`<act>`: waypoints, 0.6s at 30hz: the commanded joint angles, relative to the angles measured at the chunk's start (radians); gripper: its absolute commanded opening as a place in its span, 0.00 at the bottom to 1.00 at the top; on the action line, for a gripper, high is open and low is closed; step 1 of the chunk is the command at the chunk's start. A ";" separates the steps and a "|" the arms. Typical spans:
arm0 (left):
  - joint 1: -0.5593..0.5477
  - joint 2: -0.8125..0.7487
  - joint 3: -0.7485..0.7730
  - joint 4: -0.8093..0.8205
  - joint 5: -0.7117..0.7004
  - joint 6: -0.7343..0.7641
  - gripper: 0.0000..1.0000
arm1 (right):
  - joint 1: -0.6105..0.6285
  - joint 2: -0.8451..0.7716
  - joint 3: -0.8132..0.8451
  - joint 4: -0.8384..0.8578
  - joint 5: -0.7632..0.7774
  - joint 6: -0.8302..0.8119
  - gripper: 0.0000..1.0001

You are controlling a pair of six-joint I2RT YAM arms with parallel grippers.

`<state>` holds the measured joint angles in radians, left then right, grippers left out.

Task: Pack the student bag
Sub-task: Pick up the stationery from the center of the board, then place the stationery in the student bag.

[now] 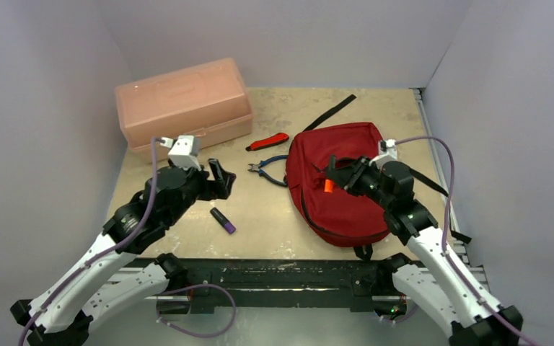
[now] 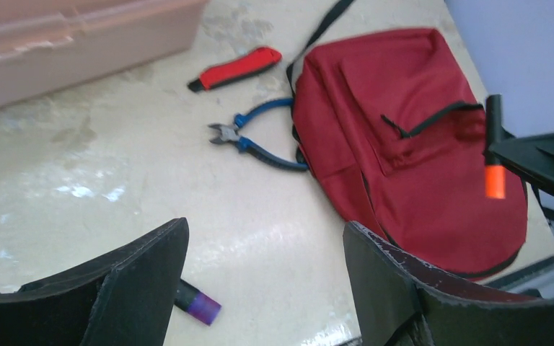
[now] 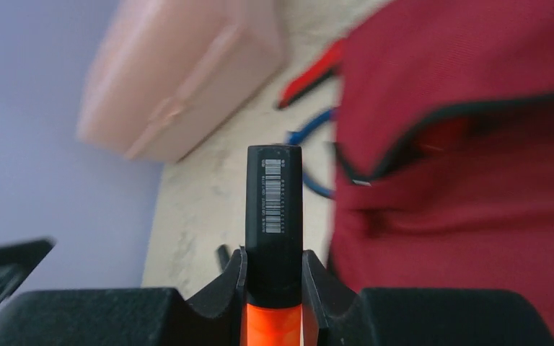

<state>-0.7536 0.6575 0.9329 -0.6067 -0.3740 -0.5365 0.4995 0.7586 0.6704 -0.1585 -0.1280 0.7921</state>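
Note:
The dark red student bag point(image 1: 332, 144) lies flat at the right of the table, and its front pocket zipper point(image 2: 433, 119) is partly open. My right gripper point(image 1: 335, 176) hovers over the bag, shut on a black marker with an orange cap point(image 3: 274, 202). The pocket opening point(image 3: 462, 115) shows to the right of the marker. My left gripper point(image 1: 220, 176) is open and empty above the table, left of the bag point(image 2: 418, 144). A black marker with a purple cap point(image 1: 223, 220) lies below it, partly hidden by the left finger point(image 2: 137, 281) in the left wrist view.
A pale pink plastic box point(image 1: 184, 101) with its lid shut stands at the back left. Blue-handled pliers point(image 1: 267, 167) and a red utility knife point(image 1: 267, 142) lie between the box and the bag. A black strap point(image 1: 335, 110) trails toward the back wall.

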 commanded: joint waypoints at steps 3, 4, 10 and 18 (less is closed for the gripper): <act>0.003 0.109 -0.007 0.071 0.228 -0.108 0.78 | -0.377 0.001 -0.201 -0.026 -0.339 0.165 0.00; 0.003 0.115 -0.010 0.073 0.239 -0.129 0.78 | -0.412 0.019 -0.218 0.002 -0.365 0.165 0.00; 0.003 0.134 -0.065 0.173 0.344 -0.216 0.78 | -0.496 0.142 -0.263 0.267 -0.312 0.232 0.00; 0.003 0.175 -0.107 0.206 0.369 -0.286 0.76 | -0.476 0.281 -0.391 0.775 0.049 0.579 0.00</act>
<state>-0.7536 0.8326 0.8532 -0.4686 -0.0387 -0.7662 0.0074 1.0176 0.3466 0.2672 -0.3092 1.1458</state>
